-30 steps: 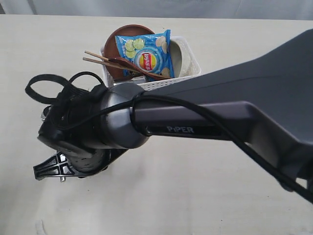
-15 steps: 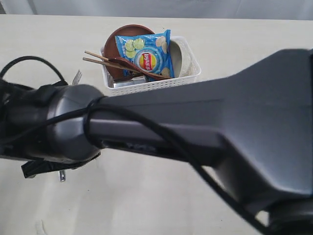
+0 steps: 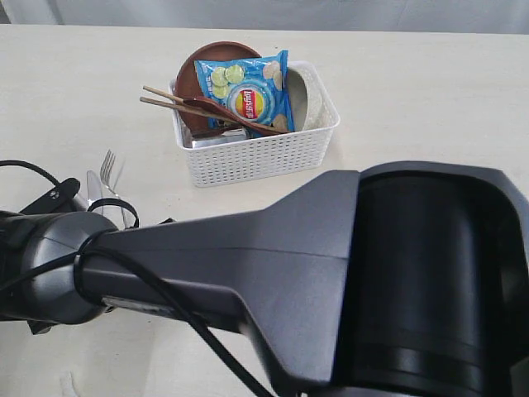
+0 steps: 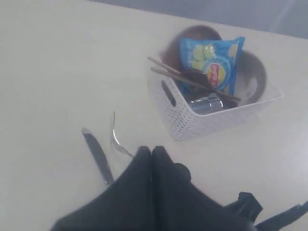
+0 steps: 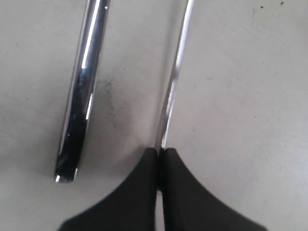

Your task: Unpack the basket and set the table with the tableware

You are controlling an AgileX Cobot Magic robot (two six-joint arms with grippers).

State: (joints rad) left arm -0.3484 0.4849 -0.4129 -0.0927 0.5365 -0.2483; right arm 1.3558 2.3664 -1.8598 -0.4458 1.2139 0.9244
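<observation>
1. Exterior view: the white basket [image 3: 264, 153] sits at the far middle of the table [image 3: 430, 99]. It holds the brown plate [image 3: 207, 62], chopsticks [image 3: 169, 101], spoon [image 3: 216, 107], bowl [image 3: 306, 95] and a blue chip bag [image 3: 246, 89]. The fork [image 3: 108, 169] and knife [image 3: 92, 188] lie side by side on the table to its left, apart from it. A dark arm [image 3: 289, 265] fills the foreground and hides both grippers.
2. Left wrist view: the left gripper [image 4: 151, 156] has its fingers pressed together with nothing between them. It is above the table near the fork and knife handles, and the basket stands well beyond.
3. Right wrist view: the right gripper [image 5: 160, 153] is down at the table, its fingertips closed on the end of the fork's thin handle. The knife's handle lies just beside it, untouched.
</observation>
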